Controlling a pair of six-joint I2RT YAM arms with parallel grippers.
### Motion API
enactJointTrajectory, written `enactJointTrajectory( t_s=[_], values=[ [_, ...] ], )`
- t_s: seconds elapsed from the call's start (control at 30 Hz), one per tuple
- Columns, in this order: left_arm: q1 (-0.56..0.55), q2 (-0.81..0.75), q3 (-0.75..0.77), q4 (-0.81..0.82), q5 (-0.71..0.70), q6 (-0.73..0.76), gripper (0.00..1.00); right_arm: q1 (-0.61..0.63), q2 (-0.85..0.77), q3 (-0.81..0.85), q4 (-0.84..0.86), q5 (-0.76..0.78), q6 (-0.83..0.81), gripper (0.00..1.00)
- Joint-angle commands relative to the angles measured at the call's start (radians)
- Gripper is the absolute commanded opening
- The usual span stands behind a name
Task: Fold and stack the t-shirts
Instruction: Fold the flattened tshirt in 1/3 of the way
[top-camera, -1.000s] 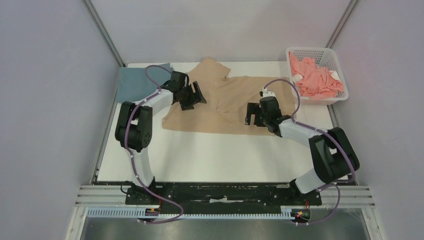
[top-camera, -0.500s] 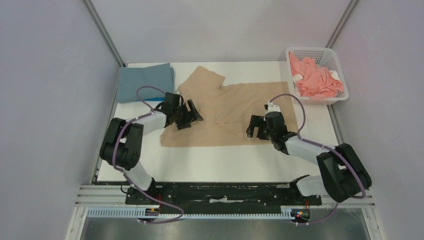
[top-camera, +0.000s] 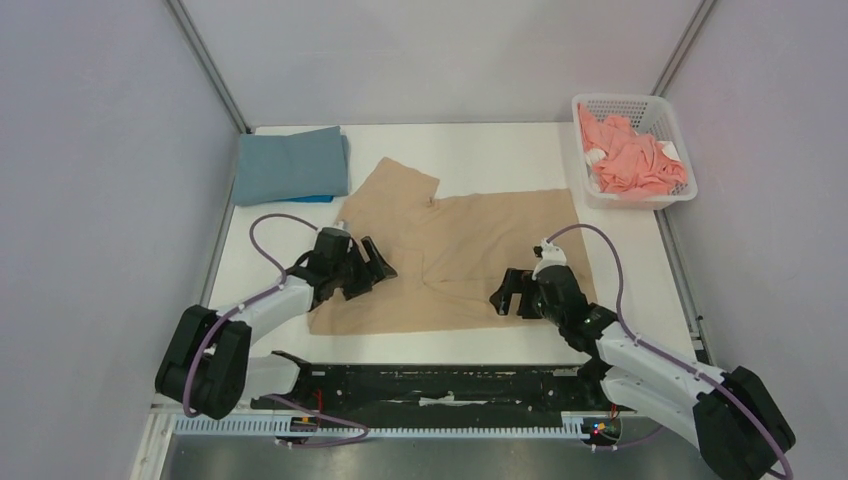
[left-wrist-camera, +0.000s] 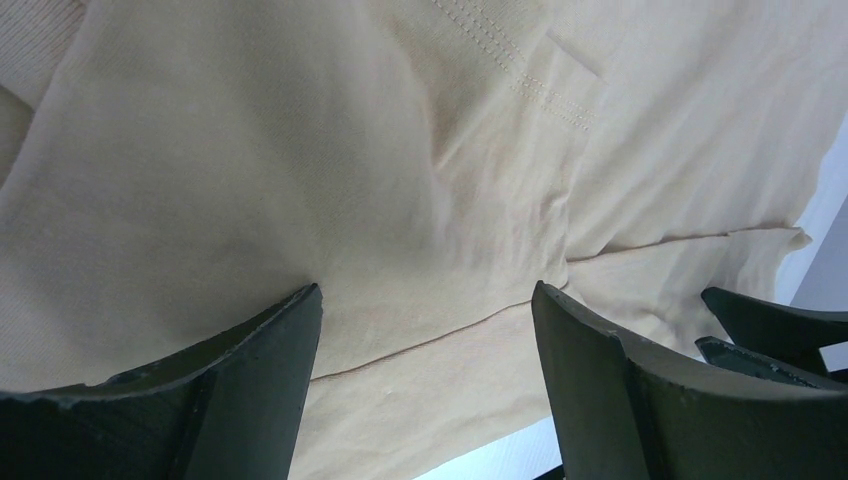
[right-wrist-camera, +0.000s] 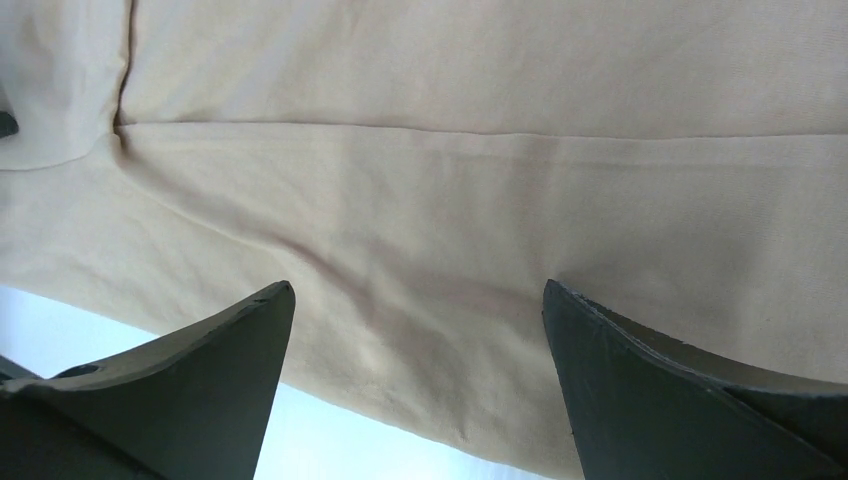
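Seemingly one coral pink t-shirt (top-camera: 632, 160) fills the white basket (top-camera: 622, 98).

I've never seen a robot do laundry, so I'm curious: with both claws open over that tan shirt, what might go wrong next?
1. The tan shirt lies in wrinkled, overlapping layers under the left gripper; a pinch might catch only one layer.
2. Its hem sits close to the near edge of the table by the right gripper, so a pull could drag it off.
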Motion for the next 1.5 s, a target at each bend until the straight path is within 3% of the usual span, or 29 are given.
enactJointTrajectory(
  t_s=[0.0, 0.23, 0.6, 0.93, 1.23, 1.47],
  values=[
    [-0.031, -0.065, -0.112, -0.155, -0.054, -0.061, 0.85, 0.026, -0.056, -0.08, -0.248, -0.005, 0.089, 0.98],
    [-0.039, -0.183, -0.159, -0.231, -0.053, -0.059, 0.85, 0.082, -0.172, -0.162, -0.284, -0.028, 0.19, 0.98],
    [-0.044, -0.185, -0.142, -0.217, -0.051, -0.073, 0.86, 0.108, -0.351, -0.143, -0.532, -0.087, 0.244, 0.98],
    [-0.048, -0.389, -0.14, -0.317, -0.058, -0.089, 0.86, 0.108, -0.385, -0.024, -0.454, -0.063, 0.149, 0.98],
    [-0.041, -0.268, 0.224, -0.396, -0.218, 0.018, 0.86, 0.109, -0.454, 0.18, -0.389, 0.298, 0.066, 0.98],
    [0.007, 0.152, 0.616, -0.427, -0.273, 0.12, 0.86, 0.109, -0.43, 0.103, -0.15, 0.388, -0.014, 0.98]
  ],
)
